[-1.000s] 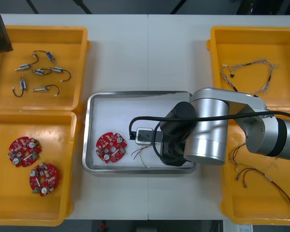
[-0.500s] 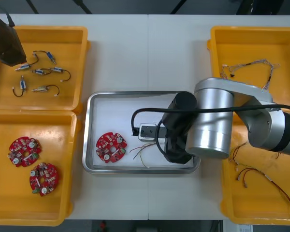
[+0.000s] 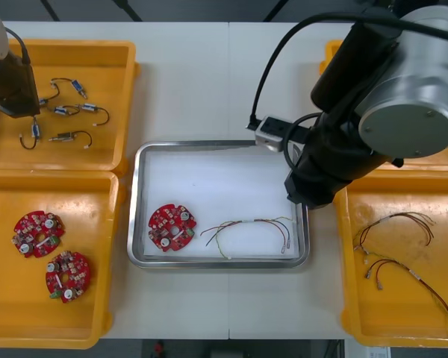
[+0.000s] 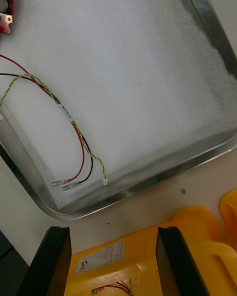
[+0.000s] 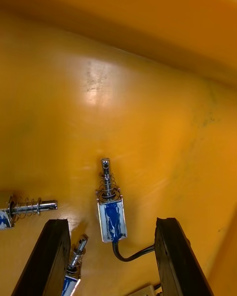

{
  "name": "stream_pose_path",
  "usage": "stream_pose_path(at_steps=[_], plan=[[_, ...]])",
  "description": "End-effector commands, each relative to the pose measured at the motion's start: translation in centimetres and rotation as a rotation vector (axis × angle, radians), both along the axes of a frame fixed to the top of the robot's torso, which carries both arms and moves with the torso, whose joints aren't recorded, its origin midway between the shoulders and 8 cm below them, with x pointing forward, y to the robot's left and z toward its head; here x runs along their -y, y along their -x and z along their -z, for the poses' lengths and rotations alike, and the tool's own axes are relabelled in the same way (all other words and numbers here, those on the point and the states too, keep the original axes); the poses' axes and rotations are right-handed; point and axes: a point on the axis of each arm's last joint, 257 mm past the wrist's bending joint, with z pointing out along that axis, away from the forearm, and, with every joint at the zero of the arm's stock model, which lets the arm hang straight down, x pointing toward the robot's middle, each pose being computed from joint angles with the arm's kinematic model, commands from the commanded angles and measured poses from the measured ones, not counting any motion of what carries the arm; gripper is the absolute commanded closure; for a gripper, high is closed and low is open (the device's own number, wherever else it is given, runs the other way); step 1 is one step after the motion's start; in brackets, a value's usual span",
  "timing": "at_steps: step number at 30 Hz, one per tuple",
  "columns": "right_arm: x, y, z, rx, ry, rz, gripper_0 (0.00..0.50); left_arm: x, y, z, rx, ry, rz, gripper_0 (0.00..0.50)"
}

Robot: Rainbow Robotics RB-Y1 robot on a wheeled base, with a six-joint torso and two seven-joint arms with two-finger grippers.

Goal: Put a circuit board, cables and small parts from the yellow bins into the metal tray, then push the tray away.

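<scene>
Metal tray point(image 3: 134, 224), shiny rim, white inside, sits on the light counter point(image 3: 224, 82) between the yellow bins.

Tray contents: one round red circuit board point(image 3: 172, 227) near the left wall, and one red, black and yellow cable point(image 3: 250, 227) running from beside the board toward the right wall.

Right gripper point(image 4: 114, 261): over the inner rim of the near right yellow bin point(image 3: 347, 298), beside the tray's right edge. Its fingers point(image 4: 49, 261) are spread wide. The cable's free ends point(image 4: 79, 180) lie on the white liner ahead of the fingertips, with the tray rim, a strip of counter and the bin rim between. No contact.

Left gripper point(image 5: 111, 261): inside the far left yellow bin point(image 3: 127, 74). Its fingers point(image 5: 175, 256) are also spread wide. A small metal part with a blue body point(image 5: 111, 212) lies flat on the bin floor. Its blue end is in the gap between the two fingertips, touching neither. Its black lead curls toward one finger. More small metal parts point(image 3: 67, 112) lie scattered close by.

Near left yellow bin point(image 3: 112, 298) holds two more round red boards point(image 3: 37, 233).
</scene>
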Motion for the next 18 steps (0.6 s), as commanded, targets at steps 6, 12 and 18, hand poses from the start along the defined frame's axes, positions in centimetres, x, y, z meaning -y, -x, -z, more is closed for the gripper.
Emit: stream_pose_path(at_steps=[6,12,18], plan=[[6.5,-2.2,-5.6,0.041,-0.115,0.356,0.0,1.2,-2.5,-3.6,0.086,-0.038,0.049,0.0],[10.4,-3.0,-6.5,0.032,-0.176,0.592,0.0,0.9,-2.8,-3.3,0.107,-0.049,0.053,0.0],[14.2,-4.4,-7.2,0.029,-0.226,0.856,0.0,1.2,-2.7,-2.5,0.099,-0.044,0.058,0.0]])
